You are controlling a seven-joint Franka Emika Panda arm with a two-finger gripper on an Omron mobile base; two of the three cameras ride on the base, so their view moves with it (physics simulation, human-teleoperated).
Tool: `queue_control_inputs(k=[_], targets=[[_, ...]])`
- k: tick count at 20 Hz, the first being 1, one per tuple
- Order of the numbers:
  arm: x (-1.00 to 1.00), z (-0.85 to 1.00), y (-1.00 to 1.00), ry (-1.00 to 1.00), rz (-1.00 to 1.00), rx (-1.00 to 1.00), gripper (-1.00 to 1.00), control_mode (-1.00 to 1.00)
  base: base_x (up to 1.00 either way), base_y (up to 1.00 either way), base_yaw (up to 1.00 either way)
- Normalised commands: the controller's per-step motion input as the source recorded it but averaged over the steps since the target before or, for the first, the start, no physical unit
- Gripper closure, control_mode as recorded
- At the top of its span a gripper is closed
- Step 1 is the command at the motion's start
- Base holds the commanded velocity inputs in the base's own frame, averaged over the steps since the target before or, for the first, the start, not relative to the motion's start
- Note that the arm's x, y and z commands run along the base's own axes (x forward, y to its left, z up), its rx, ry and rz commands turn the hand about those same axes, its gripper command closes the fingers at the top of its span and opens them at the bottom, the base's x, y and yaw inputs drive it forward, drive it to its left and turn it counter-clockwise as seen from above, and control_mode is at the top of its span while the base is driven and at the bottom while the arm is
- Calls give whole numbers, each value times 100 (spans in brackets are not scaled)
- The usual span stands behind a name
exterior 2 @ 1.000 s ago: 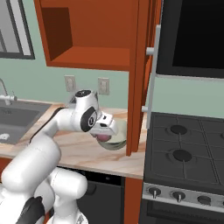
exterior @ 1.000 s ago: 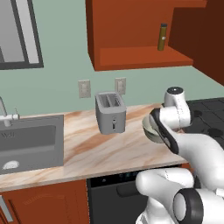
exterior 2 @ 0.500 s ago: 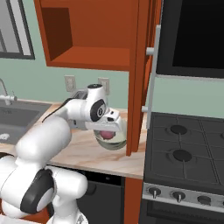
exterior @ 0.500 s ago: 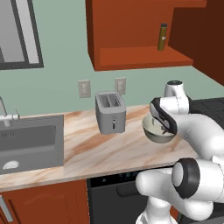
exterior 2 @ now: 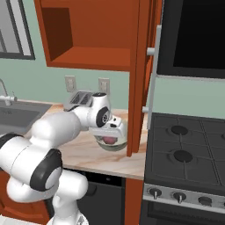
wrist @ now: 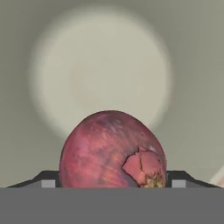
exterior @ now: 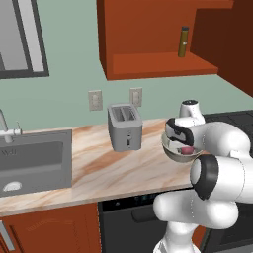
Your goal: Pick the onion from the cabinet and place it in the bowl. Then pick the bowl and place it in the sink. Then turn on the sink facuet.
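One onion (wrist: 111,151), one bowl (exterior: 173,151), one toaster (exterior: 125,126), one bottle (exterior: 183,42), two wall outlets (exterior: 95,100)

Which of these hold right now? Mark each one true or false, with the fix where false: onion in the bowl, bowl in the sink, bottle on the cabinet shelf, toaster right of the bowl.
1. The onion lies in the bowl. True.
2. The bowl sits in the sink. False: it is on the counter.
3. A bottle stands on the cabinet shelf. True.
4. The toaster stands right of the bowl. False: left of it, toward the sink.
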Motion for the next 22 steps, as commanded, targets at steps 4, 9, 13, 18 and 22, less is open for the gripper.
queue_control_inputs(k=[4, 9, 13, 18, 22], targets=[[13, -22, 0, 0, 0, 0, 100, -100, 0, 0, 0], [3, -13, 0, 0, 0, 0, -100, -100, 0, 0, 0], [0, 0, 0, 0, 0, 0, -100, -100, 0, 0, 0], [2, 14, 0, 0, 0, 0, -100, -100, 0, 0, 0], [13, 32, 7, 0, 1, 0, -100, -100, 0, 0, 0]])
